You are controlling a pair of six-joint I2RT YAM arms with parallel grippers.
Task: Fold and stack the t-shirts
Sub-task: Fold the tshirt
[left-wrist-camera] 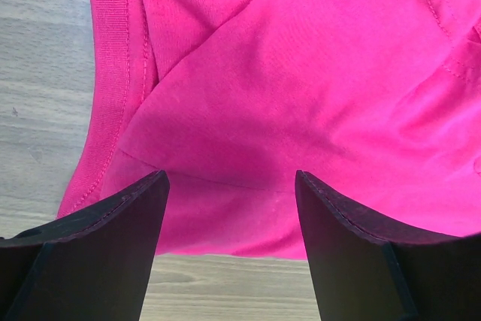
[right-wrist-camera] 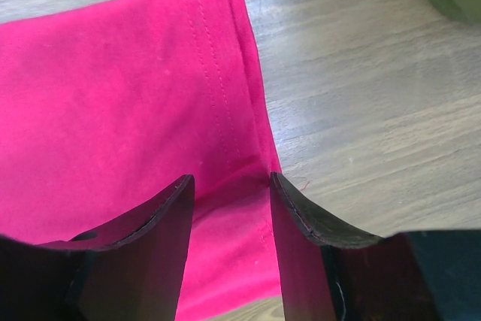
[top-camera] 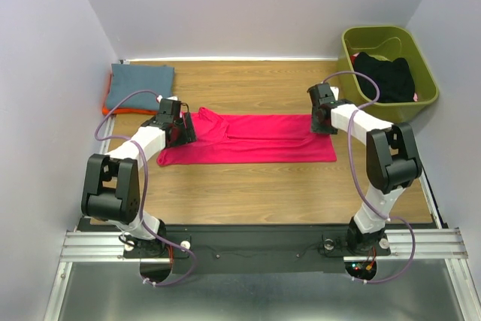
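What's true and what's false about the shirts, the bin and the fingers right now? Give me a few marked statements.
1. The pink shirt lies flat on the table. True.
2. The black garment is on the table. False: it sits in the bin.
3. The grey shirt lies on an orange one. True.
4. The left fingers are shut. False: they stand open above the pink shirt.

The left arm (top-camera: pixel 146 140) and right arm (top-camera: pixel 361 119) are built of white links and bulky black joints; a purple cable (top-camera: pixel 351 73) is run along each (base to wrist). The fingers (left-wrist-camera: pixel 113 246) are shaped as black wedges.
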